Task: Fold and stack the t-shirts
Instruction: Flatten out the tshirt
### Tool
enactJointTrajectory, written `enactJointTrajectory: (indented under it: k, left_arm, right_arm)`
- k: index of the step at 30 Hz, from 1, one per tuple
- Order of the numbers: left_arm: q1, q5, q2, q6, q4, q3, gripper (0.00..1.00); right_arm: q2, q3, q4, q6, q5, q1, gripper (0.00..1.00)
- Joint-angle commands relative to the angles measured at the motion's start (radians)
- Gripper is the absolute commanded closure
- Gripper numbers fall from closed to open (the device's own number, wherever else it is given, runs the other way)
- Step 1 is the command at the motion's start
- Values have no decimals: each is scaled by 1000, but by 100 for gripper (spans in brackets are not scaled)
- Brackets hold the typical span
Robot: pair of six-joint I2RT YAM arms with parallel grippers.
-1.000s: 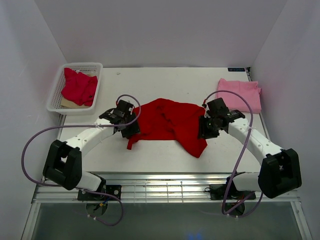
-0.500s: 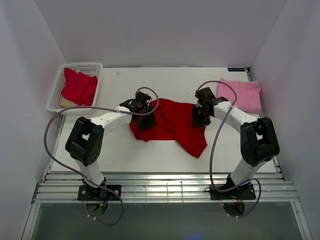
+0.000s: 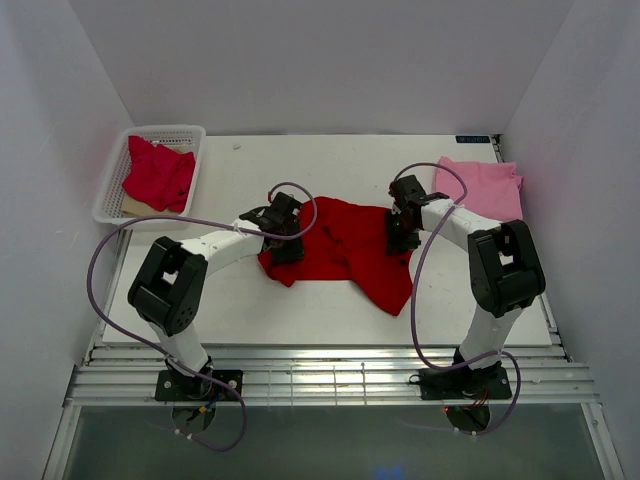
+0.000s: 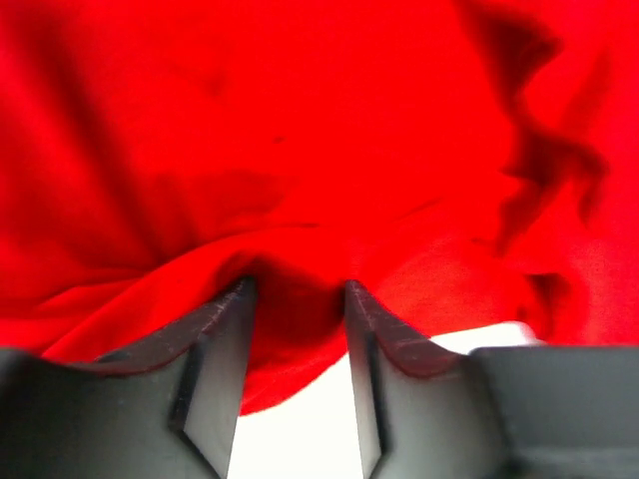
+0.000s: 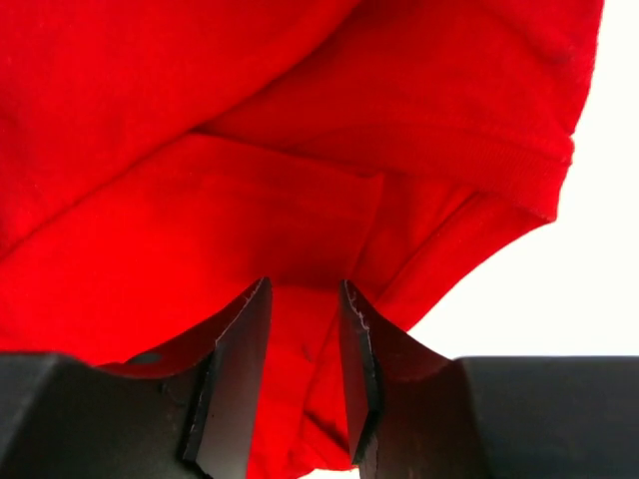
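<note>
The bright red t-shirt (image 3: 345, 250) lies crumpled at the table's middle. My left gripper (image 3: 283, 243) is at its left edge, jaws closed on a fold of the red cloth (image 4: 297, 289). My right gripper (image 3: 400, 238) is at its right edge, jaws parted over the cloth (image 5: 305, 289). The light pink t-shirt (image 3: 482, 188) lies folded at the back right. The crimson-red t-shirt (image 3: 158, 175) lies crumpled in the basket.
A white mesh basket (image 3: 165, 130) stands at the back left corner. White walls close in the table on three sides. Purple cables loop up from both arms.
Both grippers have moved inward and back from the shirt's outer sides. The shirt's left part and hanging sleeve were drawn inward, so the shirt now looks narrower.
</note>
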Motion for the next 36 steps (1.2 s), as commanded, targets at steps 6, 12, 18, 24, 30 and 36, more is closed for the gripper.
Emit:
enactJointTrajectory:
  k: [6, 12, 18, 24, 30, 36]
  left_arm:
    - [-5, -293, -214, -106, -156, -134, 100]
    - [-5, -409, -499, -290, -304, -225, 84]
    - [-5, -370, -636, -342, -323, -282, 48]
    - [-5, -422, -618, -415, -433, -271, 39]
    - [-5, -354, -612, -346, -302, -262, 38]
    - [-14, -234, -458, -229, -146, -198, 41]
  right_arm:
    - [13, 36, 25, -15, 11, -24, 61]
    - [34, 38, 28, -20, 8, -29, 62]
    - [57, 38, 42, -18, -11, -35, 63]
    - [42, 55, 48, -12, -51, -35, 63]
    - [86, 107, 22, -20, -52, -35, 65]
    - [99, 139, 17, -24, -49, -35, 65]
